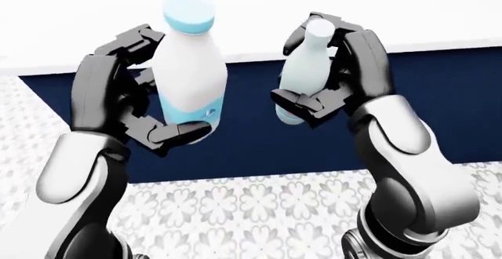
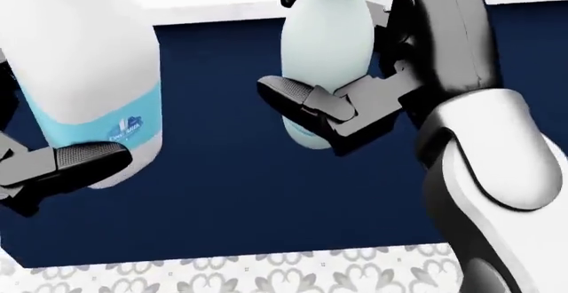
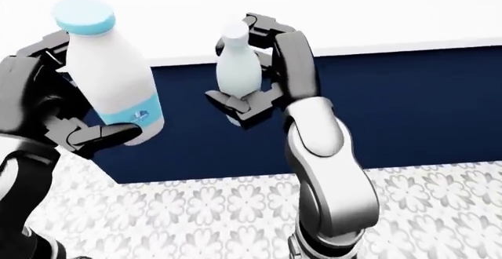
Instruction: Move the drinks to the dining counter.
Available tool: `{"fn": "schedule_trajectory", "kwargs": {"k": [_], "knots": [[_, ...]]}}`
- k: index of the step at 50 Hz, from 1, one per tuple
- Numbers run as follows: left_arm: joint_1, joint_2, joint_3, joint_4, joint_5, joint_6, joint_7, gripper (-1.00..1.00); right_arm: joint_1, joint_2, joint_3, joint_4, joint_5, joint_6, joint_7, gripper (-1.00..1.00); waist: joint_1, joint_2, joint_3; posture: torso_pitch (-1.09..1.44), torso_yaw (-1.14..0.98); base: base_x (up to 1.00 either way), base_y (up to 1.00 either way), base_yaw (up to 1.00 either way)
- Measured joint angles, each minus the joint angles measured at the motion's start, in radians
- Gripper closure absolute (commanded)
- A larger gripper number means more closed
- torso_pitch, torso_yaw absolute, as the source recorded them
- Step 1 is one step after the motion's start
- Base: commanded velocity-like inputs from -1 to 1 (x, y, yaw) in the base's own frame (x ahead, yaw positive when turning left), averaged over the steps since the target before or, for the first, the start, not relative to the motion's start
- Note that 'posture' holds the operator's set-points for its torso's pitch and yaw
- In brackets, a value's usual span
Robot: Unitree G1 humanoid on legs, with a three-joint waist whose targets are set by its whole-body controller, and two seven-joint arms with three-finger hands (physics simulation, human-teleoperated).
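A large white milk bottle [image 1: 190,76] with a light-blue cap and blue label band is held upright by my left hand [image 1: 145,103], fingers closed round its lower body. My right hand [image 1: 329,73] is shut on a smaller pale bottle [image 1: 302,73] with a white cap, also upright. Both bottles hang in the air side by side in front of a dark navy counter face [image 1: 313,129]. A pale counter top edge [image 1: 439,29] runs along the top of the left-eye view. In the head view the milk bottle [image 2: 84,73] fills the left and the small bottle [image 2: 324,53] the middle.
Patterned grey-white floor tiles [image 1: 259,212] lie below the navy counter face. The counter's left corner [image 1: 35,88] shows at the left of the left-eye view, with more floor beyond it.
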Motion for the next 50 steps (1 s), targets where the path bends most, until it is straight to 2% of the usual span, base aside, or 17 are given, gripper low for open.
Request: {"fn": "schedule_trajectory", "kwargs": {"k": [6, 8, 11, 16, 21, 23, 26, 29, 32, 33, 37, 39, 43, 44, 47, 49, 50], "knots": [[-0.018, 0.006, -0.001, -0.029, -0.021, 0.014, 0.014, 1.0, -0.014, -0.013, -0.012, -0.004, 0.012, 0.032, -0.007, 1.0, -0.007, -0.027, -0.051, 0.0, 0.0, 0.2, 0.0, 0.0], [-0.027, 0.011, 0.009, -0.042, -0.034, 0.014, 0.018, 1.0, -0.032, -0.014, -0.014, -0.02, 0.013, 0.018, -0.012, 1.0, -0.008, -0.048, -0.052, 0.0, 0.0, 0.11, 0.0, 0.0], [-0.038, 0.019, 0.024, -0.046, -0.051, 0.021, 0.028, 1.0, -0.054, -0.015, -0.013, -0.038, 0.02, 0.016, -0.016, 1.0, -0.017, -0.101, -0.04, 0.0, 0.0, 0.05, 0.0, 0.0], [-0.02, 0.019, 0.009, -0.04, -0.097, 0.051, 0.038, 1.0, -0.053, -0.023, -0.03, -0.03, 0.017, 0.06, -0.03, 1.0, -0.013, -0.106, 0.02, 0.0, 0.0, 0.0, 0.0, 0.0], [-0.045, 0.037, 0.037, -0.05, -0.123, 0.069, 0.065, 1.0, -0.091, -0.029, -0.029, -0.036, 0.029, 0.098, -0.037, 1.0, -0.009, -0.077, 0.017, 0.0, 0.0, 0.03, 0.0, 0.0], [-0.048, 0.041, 0.039, -0.053, -0.134, 0.067, 0.075, 1.0, -0.095, -0.031, -0.029, -0.042, 0.034, 0.093, -0.037, 1.0, -0.016, -0.022, 0.0, 0.0, 0.0, 0.4, 0.0, 0.0], [-0.033, 0.05, 0.042, -0.047, -0.144, 0.061, 0.085, 1.0, -0.084, -0.021, -0.013, -0.034, 0.044, 0.091, -0.038, 1.0, -0.01, -0.035, 0.003, 0.0, 0.0, 0.6, 0.0, 0.0], [-0.04, 0.058, 0.049, -0.05, -0.151, 0.06, 0.096, 1.0, -0.087, -0.02, 0.001, -0.042, 0.061, 0.087, -0.03, 1.0, -0.008, -0.023, -0.018, 0.0, 0.0, 0.64, 0.0, 0.0], [-0.047, 0.062, 0.052, -0.069, -0.16, 0.034, 0.102, 1.0, -0.103, -0.021, -0.008, -0.066, 0.066, 0.064, -0.03, 1.0, -0.007, -0.032, -0.036, 0.0, 0.0, 0.26, 0.0, 0.0], [-0.048, 0.064, 0.05, -0.072, -0.164, 0.025, 0.103, 1.0, -0.11, -0.022, -0.014, -0.072, 0.065, 0.053, -0.032, 1.0, -0.007, -0.032, -0.032, 0.0, 0.0, 0.0, 0.0, 0.0], [-0.044, 0.065, 0.048, -0.052, -0.18, 0.026, 0.112, 1.0, -0.111, -0.024, -0.028, -0.063, 0.058, 0.052, -0.046, 1.0, -0.008, -0.081, -0.003, 0.0, 0.0, 0.0, 0.0, 0.0], [-0.016, 0.057, 0.031, -0.037, -0.19, 0.044, 0.113, 1.0, -0.077, -0.032, -0.025, -0.049, 0.054, 0.076, -0.05, 1.0, -0.019, -0.064, 0.008, 0.0, 0.0, -0.25, 0.0, 0.0], [-0.029, 0.068, 0.025, -0.032, -0.214, 0.069, 0.118, 1.0, -0.071, -0.035, -0.029, -0.009, 0.04, 0.127, -0.057, 1.0, -0.024, -0.106, -0.022, 0.0, 0.0, -0.54, 0.11, 0.0], [-0.033, 0.07, 0.033, -0.041, -0.217, 0.064, 0.121, 1.0, -0.078, -0.035, -0.029, -0.015, 0.04, 0.126, -0.058, 1.0, -0.016, -0.099, -0.029, 0.0, 0.0, 0.0, 0.02, 0.0], [-0.04, 0.079, 0.05, -0.067, -0.222, 0.039, 0.131, 1.0, -0.096, -0.029, -0.027, -0.056, 0.047, 0.092, -0.053, 1.0, -0.016, -0.052, -0.007, 0.0, 0.0, 0.0, 0.0, 0.0], [-0.042, 0.086, 0.053, -0.066, -0.224, 0.026, 0.137, 1.0, -0.107, -0.026, -0.021, -0.065, 0.055, 0.068, -0.049, 1.0, -0.013, -0.016, -0.021, 0.0, 0.0, 0.05, 0.0, 0.0], [-0.032, 0.087, 0.055, -0.057, -0.224, 0.022, 0.139, 1.0, -0.098, -0.018, -0.011, -0.061, 0.059, 0.06, -0.047, 1.0, -0.009, -0.029, -0.019, 0.0, 0.0, 0.17, 0.0, 0.0]]}}
